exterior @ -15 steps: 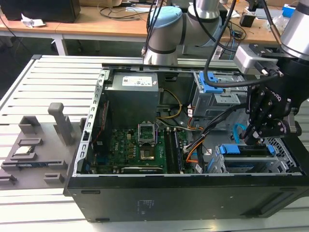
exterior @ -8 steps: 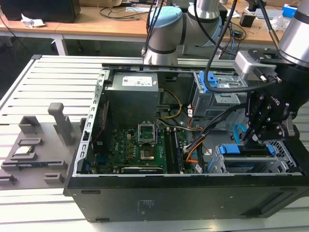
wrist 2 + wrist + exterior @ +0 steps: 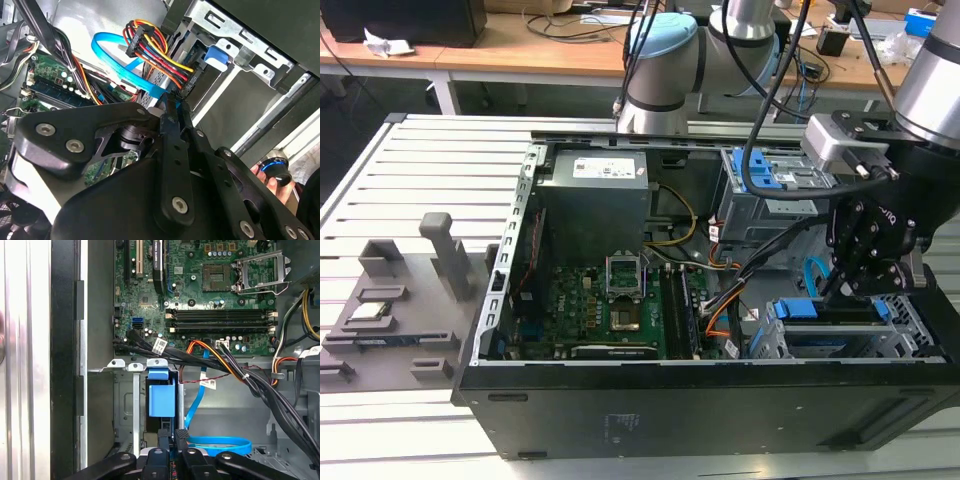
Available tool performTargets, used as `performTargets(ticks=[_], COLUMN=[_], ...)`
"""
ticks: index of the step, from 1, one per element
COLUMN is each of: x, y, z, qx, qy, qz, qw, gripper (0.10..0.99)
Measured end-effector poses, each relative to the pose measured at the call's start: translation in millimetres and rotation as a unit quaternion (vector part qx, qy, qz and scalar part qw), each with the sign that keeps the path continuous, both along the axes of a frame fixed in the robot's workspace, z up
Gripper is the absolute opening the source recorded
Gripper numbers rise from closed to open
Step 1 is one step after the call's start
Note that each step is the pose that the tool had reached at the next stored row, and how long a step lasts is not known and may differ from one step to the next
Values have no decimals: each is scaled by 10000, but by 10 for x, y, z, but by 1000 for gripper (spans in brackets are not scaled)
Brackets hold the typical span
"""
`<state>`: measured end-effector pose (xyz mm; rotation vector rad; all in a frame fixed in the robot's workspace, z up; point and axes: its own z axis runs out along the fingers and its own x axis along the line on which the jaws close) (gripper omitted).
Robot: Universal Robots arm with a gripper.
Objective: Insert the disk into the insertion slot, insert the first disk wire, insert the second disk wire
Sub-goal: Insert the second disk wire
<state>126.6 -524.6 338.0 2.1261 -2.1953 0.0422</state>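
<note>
The disk (image 3: 810, 310), in its blue carrier (image 3: 162, 395), lies inside the insertion slot of the silver cage (image 3: 912, 318) at the case's front corner on the exterior view's right. My black gripper (image 3: 835, 290) hangs just over the disk's rear end. In both wrist views its fingers (image 3: 172, 436) are pressed together on the end of a flat blue wire (image 3: 112, 42) that loops away behind them. A bundle of red, yellow and black wires (image 3: 150, 42) ends in a black plug (image 3: 189, 85) at the disk's edge beside my fingertips (image 3: 174, 106).
The open computer case (image 3: 620, 400) holds the motherboard (image 3: 620, 310), power supply (image 3: 595, 195) and a grey cage with blue latches (image 3: 775, 180). Black cable bundles (image 3: 250, 382) cross near the disk. A hand holds a blue-ringed knob (image 3: 275, 170). Grey fixtures (image 3: 395, 300) lie on the exterior view's left.
</note>
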Motion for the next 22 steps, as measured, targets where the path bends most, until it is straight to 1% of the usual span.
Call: performTargets(ticks=[3,4,6,8,9,11,12,14,15,22], x=[0,0,0,0,0,0,0,0,0,0], y=[1,0,1,6,23,47,71,89,91,91], z=[-2,-2,24,105,200,277,346,418,455,462], qx=[1,0,0,-1,-2,-1,-1,-1,-2,0], qy=[-1,0,0,0,0,0,0,0,0,0], qz=[0,0,0,0,0,0,0,0,0,0], qw=[10000,10000,10000,10000,10000,10000,10000,10000,10000,10000], gripper=[173,235,235,235,235,235,224,106,106,106])
